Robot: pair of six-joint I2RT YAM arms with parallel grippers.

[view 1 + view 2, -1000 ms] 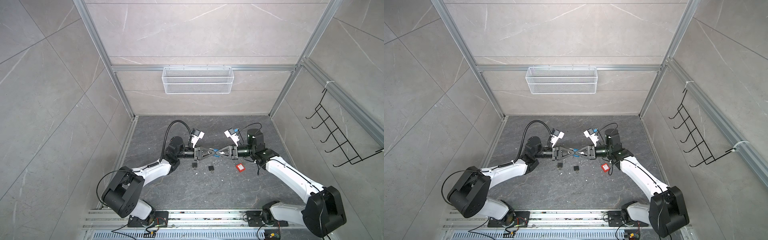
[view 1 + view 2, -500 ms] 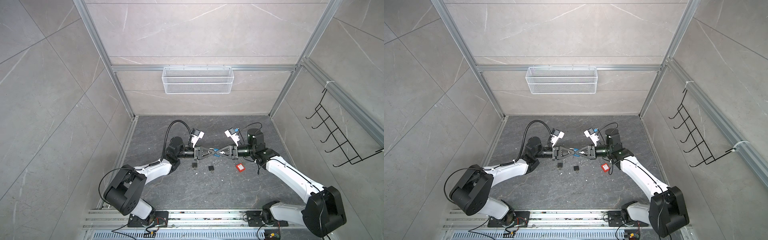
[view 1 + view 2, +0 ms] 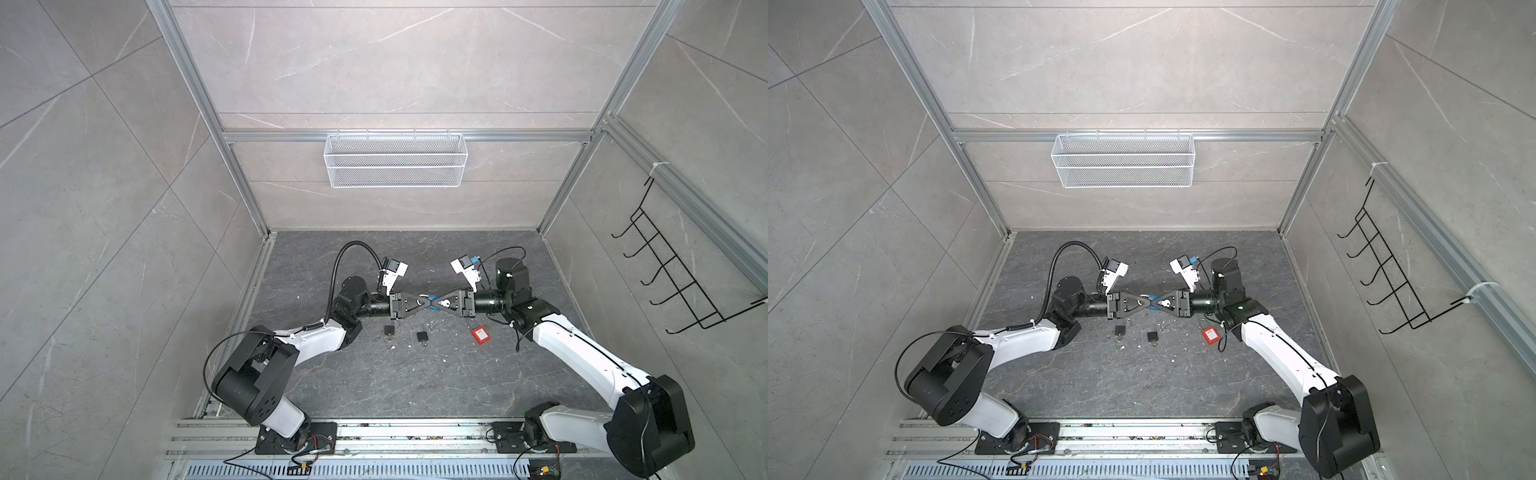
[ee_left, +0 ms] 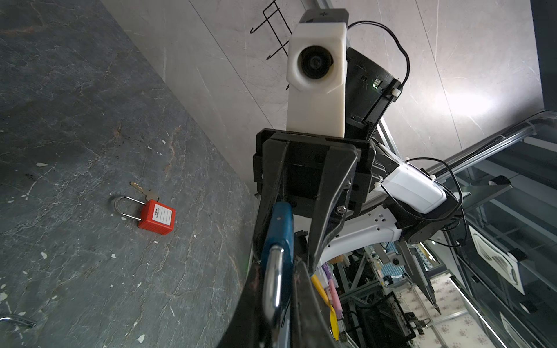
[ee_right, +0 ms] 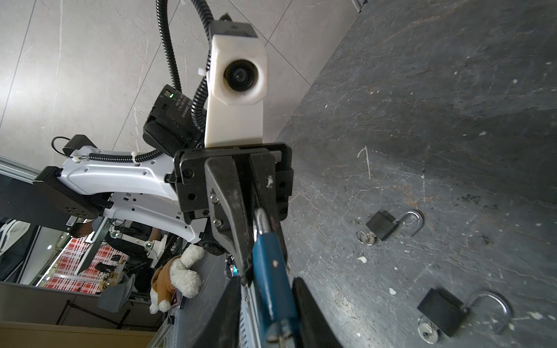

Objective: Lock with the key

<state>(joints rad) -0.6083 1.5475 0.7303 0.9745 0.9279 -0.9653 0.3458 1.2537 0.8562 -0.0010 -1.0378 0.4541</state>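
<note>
Left claw (image 5: 263, 259): clenched on the shackle (image 5: 260, 221) of the blue padlock (image 5: 272, 286)
Right claw (image 4: 286, 256): fingers flanked the padlock body; you could not tell whether they gripped
Blue padlock: hung between your two claw tips, clear of the floor (image 3: 374, 374)
Floor: red padlock (image 4: 156, 217) lay near right claw, two black padlocks (image 5: 381, 224) (image 5: 441, 311) near left

Left tool (image 3: 1144, 306), right tool (image 3: 1161, 306) meet — blue padlock (image 3: 1153, 297) seemingly between.

Robot lab, tiled walls (image 3: 395, 62), aluminium frame (image 3: 270, 136)
</note>
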